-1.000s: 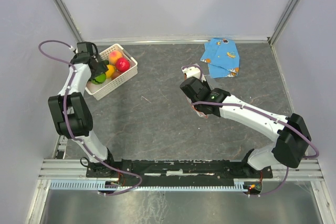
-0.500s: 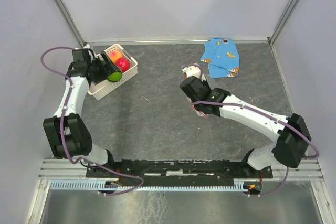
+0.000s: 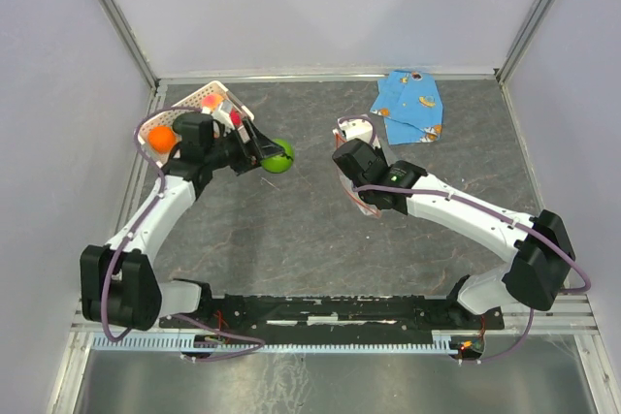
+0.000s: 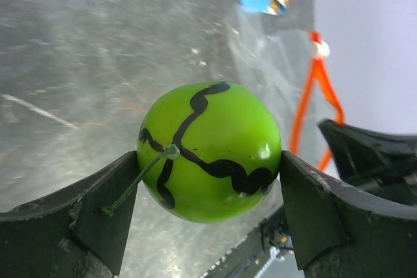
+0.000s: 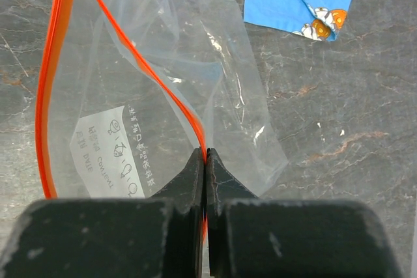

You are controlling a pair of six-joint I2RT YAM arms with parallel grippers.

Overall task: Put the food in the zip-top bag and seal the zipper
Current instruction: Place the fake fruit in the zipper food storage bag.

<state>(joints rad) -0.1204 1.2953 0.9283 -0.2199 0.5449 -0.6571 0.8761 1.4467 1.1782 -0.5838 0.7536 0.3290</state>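
My left gripper (image 3: 275,156) is shut on the bright green striped toy fruit (image 3: 279,156), held above the table left of the bag; the wrist view shows the fruit (image 4: 210,151) pinched between both fingers. My right gripper (image 5: 206,155) is shut on the red-orange zipper (image 5: 189,118) of the clear zip-top bag (image 5: 150,83), whose mouth gapes open. In the top view the bag (image 3: 355,138) is mostly hidden under my right gripper (image 3: 351,152). The orange fruit (image 3: 161,139) and the red fruit (image 3: 236,119) show in the basket.
The white lattice basket (image 3: 207,99) stands at the back left, partly hidden by my left arm. A blue patterned cloth (image 3: 410,106) lies at the back right, behind the bag. Grey walls close in the table on three sides.
My left gripper lifted the green striped fruit out of the basket and carried it right toward the bag. The right arm has not moved.
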